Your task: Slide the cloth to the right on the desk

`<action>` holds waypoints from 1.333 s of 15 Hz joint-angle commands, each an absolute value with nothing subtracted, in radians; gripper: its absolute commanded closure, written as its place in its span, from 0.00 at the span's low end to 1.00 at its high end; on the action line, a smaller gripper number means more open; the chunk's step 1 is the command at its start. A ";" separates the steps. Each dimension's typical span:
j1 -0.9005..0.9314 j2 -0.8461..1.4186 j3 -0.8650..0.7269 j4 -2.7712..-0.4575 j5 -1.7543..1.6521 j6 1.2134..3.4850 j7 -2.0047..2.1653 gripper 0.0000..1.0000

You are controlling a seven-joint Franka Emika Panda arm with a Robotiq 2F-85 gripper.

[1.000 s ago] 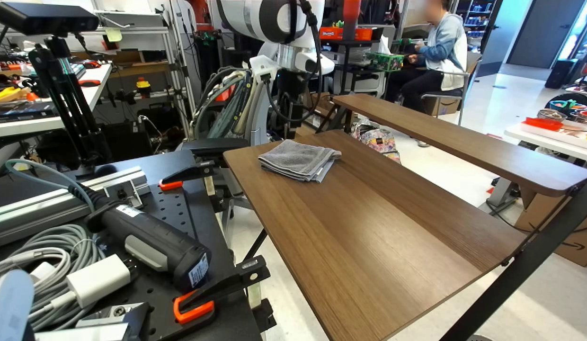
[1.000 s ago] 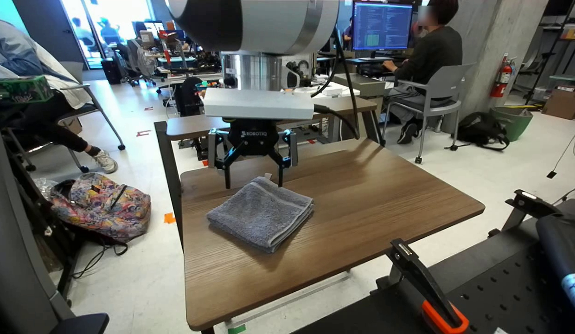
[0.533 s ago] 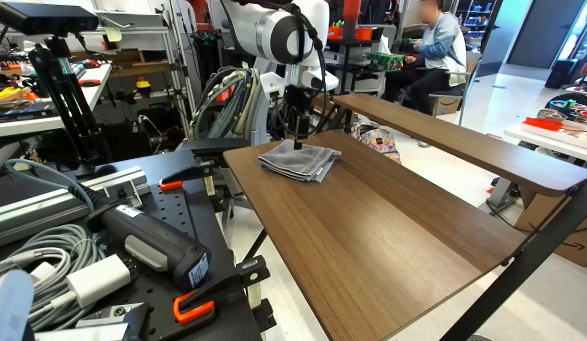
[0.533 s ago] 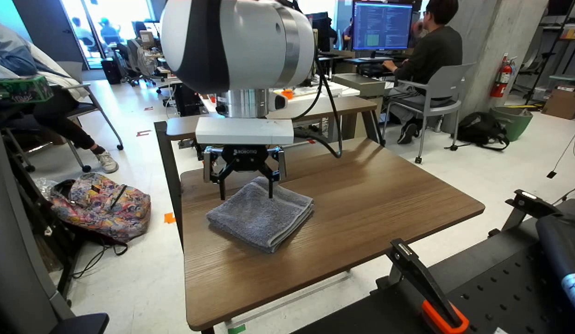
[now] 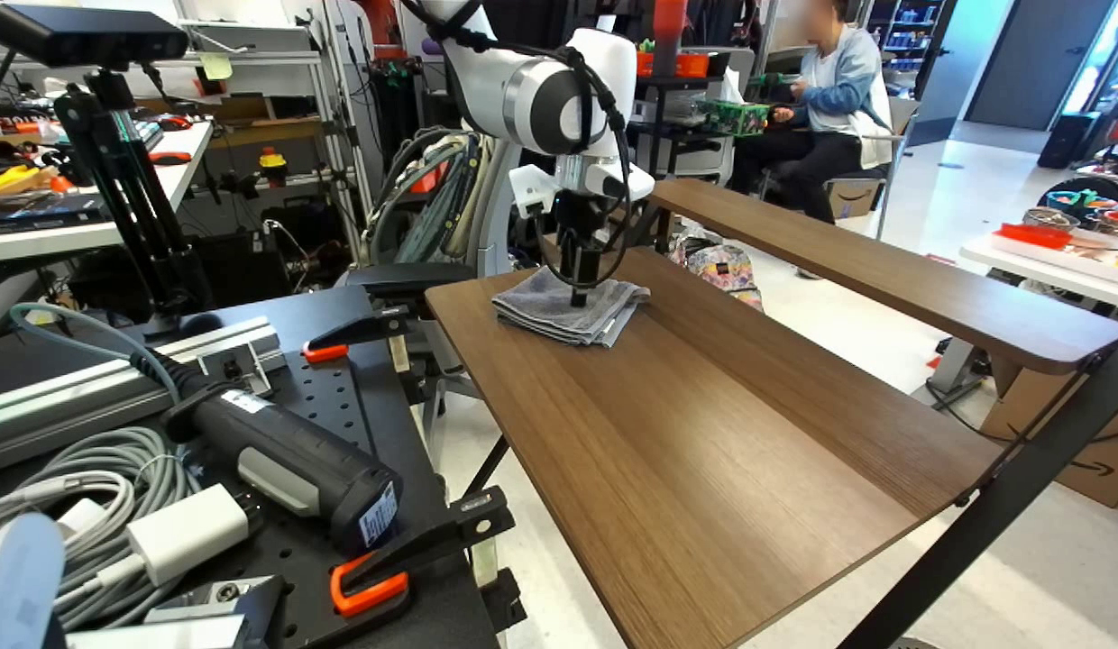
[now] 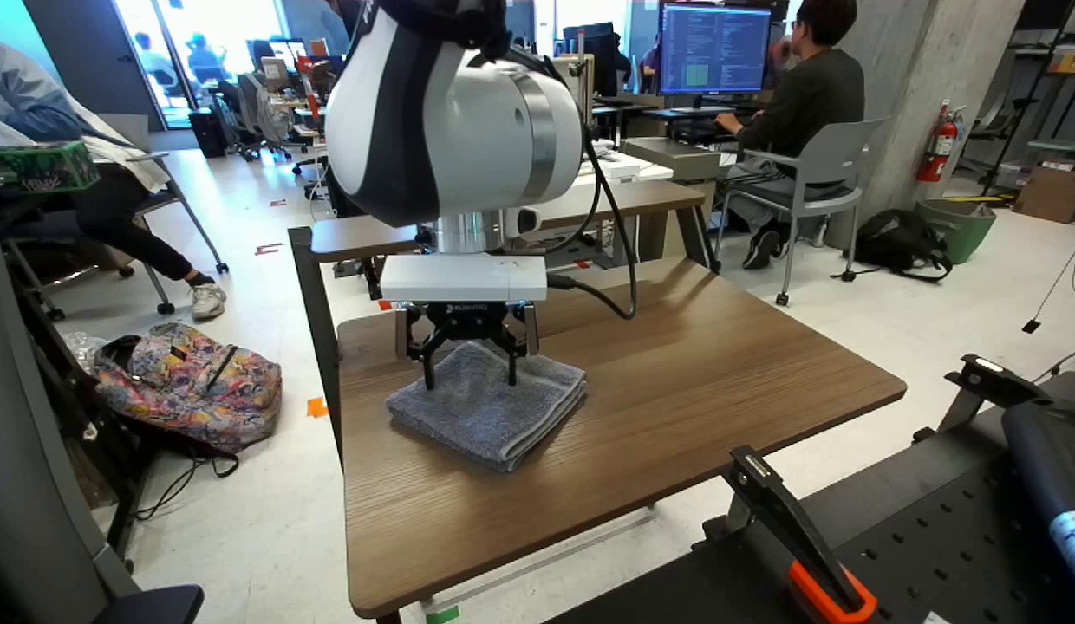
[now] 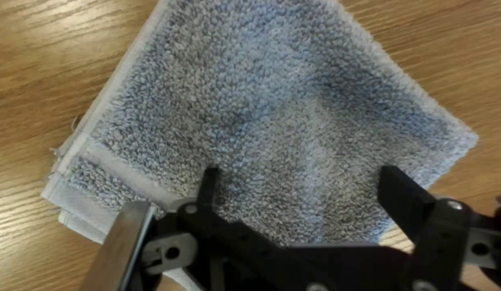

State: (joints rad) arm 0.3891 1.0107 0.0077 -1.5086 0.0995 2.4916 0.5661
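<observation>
Desk [image 6: 702,373]: brown wood grain, with a raised shelf [image 5: 847,252] along one long side and a slanting black metal leg [image 5: 1001,505] at the end away from the grey terry cloth [image 6: 477,425].
Black perforated tabletop [image 5: 365,383]: along the desk's other long side, a strip of floor between; two orange-and-black clamps [image 5: 374,590] grip its edge facing the desk, and it bears a cylindrical black tool [image 5: 325,460], grey cable [image 5: 149,446] and a white power adapter [image 5: 187,534].
Patterned backpack [image 6: 191,381]: on the floor, just off the desk's cloth end.
Black-armed chair [image 6: 35,433]: off that same end of the desk.
Seated person in blue and white [image 5: 843,104]: beyond the desk's shelf.
Robotiq gripper [image 6: 471,383]: over the desk's cloth end, pointing down, fingers [image 7: 209,184] spread wide.
Grey terry cloth: folded flat on the desk (a smooth woven band runs near one edge), directly below the gripper; in the wrist view its outline reaches past both fingertips.
Contact between fingertips and cloth: cannot be told.
</observation>
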 commanded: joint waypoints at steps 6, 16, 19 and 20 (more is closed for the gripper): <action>0.379 1.077 -0.038 -1.428 0.086 2.417 0.596 0.00; 0.193 1.071 -0.068 -1.439 0.138 2.359 0.577 0.00; 0.108 1.073 -0.059 -1.428 0.177 2.343 0.558 0.00; 0.077 1.062 -0.054 -1.441 0.199 2.344 0.549 0.00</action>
